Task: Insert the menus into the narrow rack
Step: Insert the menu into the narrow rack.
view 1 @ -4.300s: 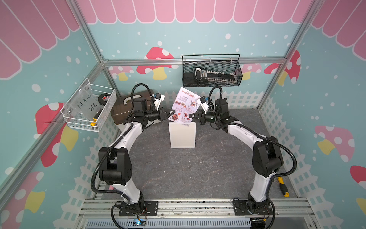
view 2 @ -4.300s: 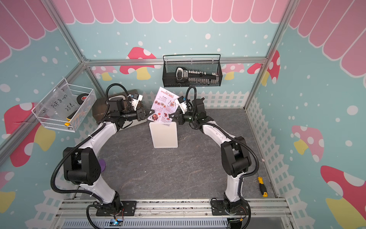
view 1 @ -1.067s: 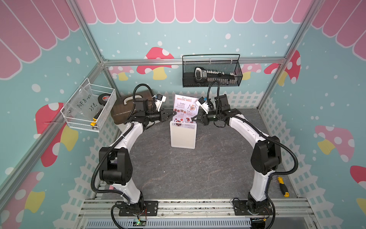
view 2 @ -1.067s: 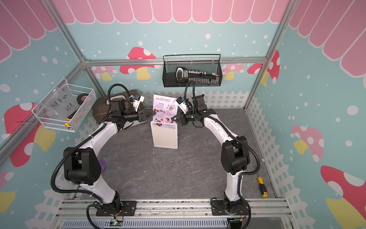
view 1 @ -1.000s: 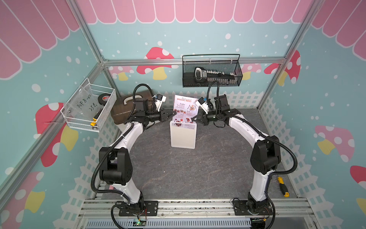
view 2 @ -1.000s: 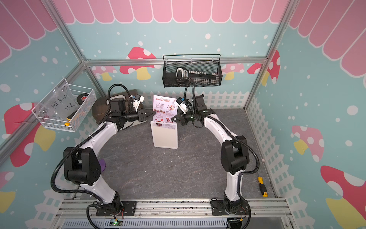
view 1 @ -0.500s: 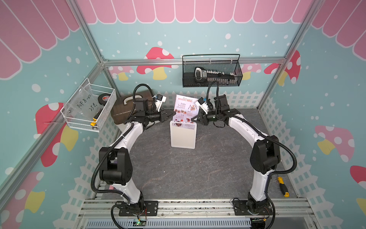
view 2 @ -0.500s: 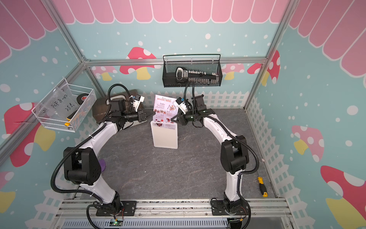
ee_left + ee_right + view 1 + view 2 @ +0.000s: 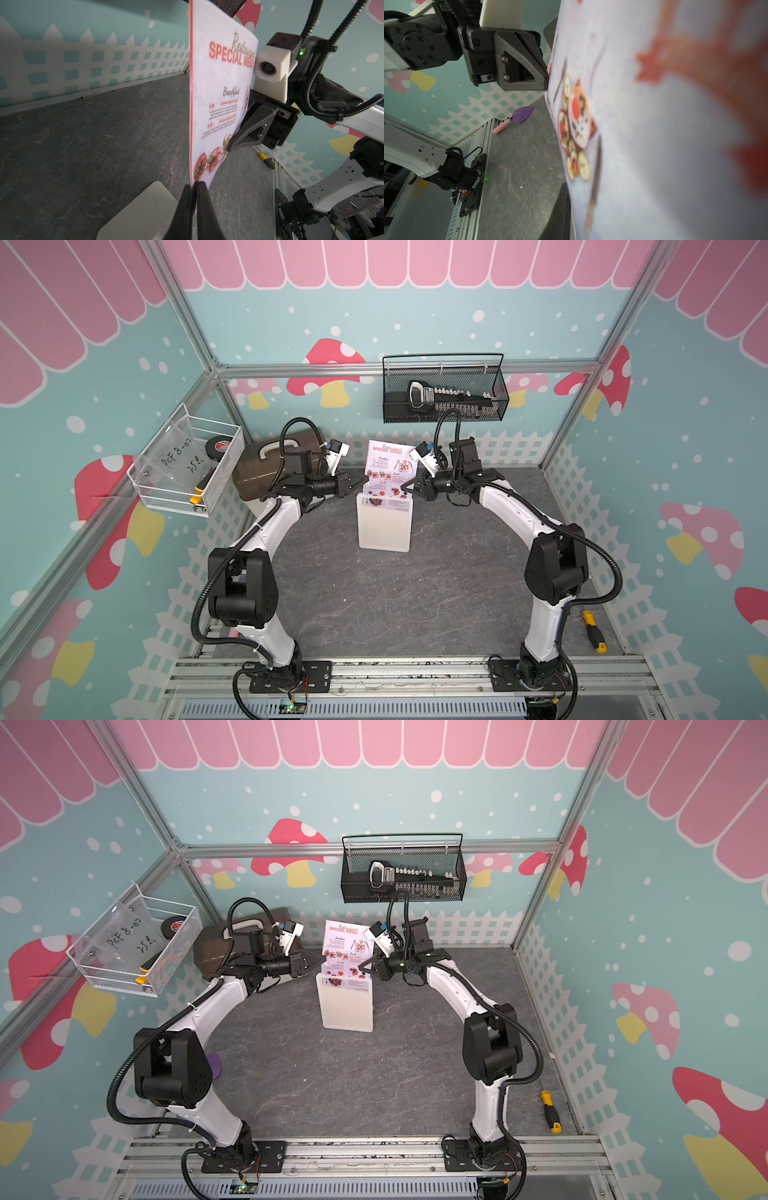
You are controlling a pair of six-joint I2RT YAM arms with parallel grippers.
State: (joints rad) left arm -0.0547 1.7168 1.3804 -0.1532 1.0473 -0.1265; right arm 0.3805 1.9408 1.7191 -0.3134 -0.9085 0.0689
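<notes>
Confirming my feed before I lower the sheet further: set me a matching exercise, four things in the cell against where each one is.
Things:
1. menu
2. narrow rack
3. black mesh basket
4. yellow-handled screwdriver

Places:
A. at the right edge of the table
B. hung on the back wall
C. mid-table, below the menu
D. pinched at its side edges by the left end effector and the right end effector

Pairs: 1-D, 2-C, 3-B, 4-A.
</notes>
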